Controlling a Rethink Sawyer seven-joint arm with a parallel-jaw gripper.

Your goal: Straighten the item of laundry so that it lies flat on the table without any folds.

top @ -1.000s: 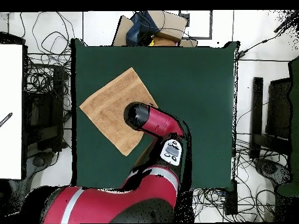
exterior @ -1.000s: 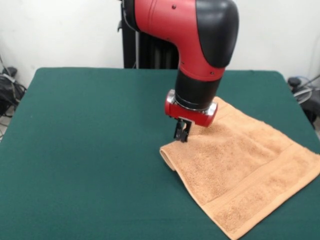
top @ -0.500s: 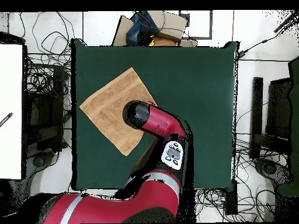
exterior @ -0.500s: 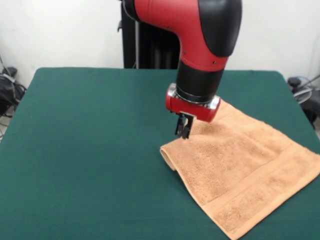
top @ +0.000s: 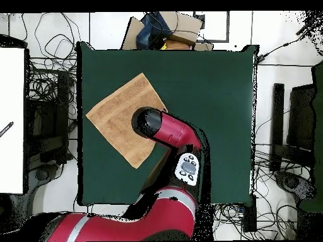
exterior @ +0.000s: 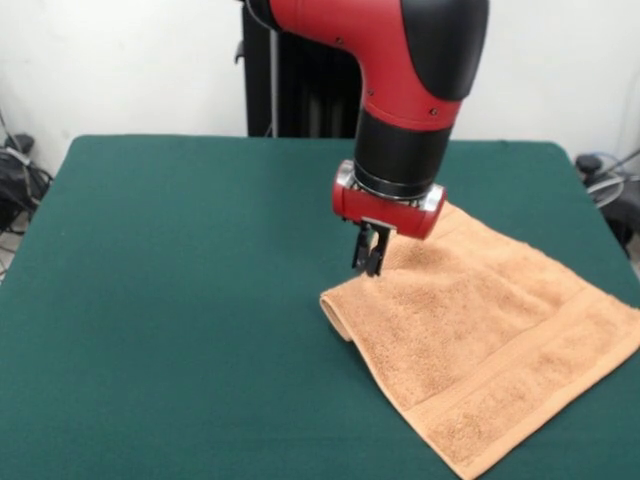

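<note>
We see the towel [exterior: 480, 345] lying on the green bench [exterior: 180, 300], turned cornerwise so that its sides run at a slant to the bench's edges. In the front view it occupies the part of the bench toward the right edge and the near right corner, with one corner reaching the near edge; in the overhead view [top: 126, 120] it sits close to the left edge, about midway along it. Most of the cloth looks flat, and a woven band runs parallel to its near right side. At its left corner in the front view we see the edge doubled over on itself, forming a small rounded fold that stands a little off the bench. The red and black arm [exterior: 400, 90] comes down over the towel's far left side. Its end effector [exterior: 368, 262] hangs a few centimetres above the cloth near that side, a short way behind the folded corner, and we see a clear space between its tips and the terry surface. The two dark fingers [exterior: 361, 253] appear drawn close together with nothing between them. In the overhead view the arm's wrist covers the end effector and the towel's corner nearest the bench's middle, so there we cannot see it.
</note>
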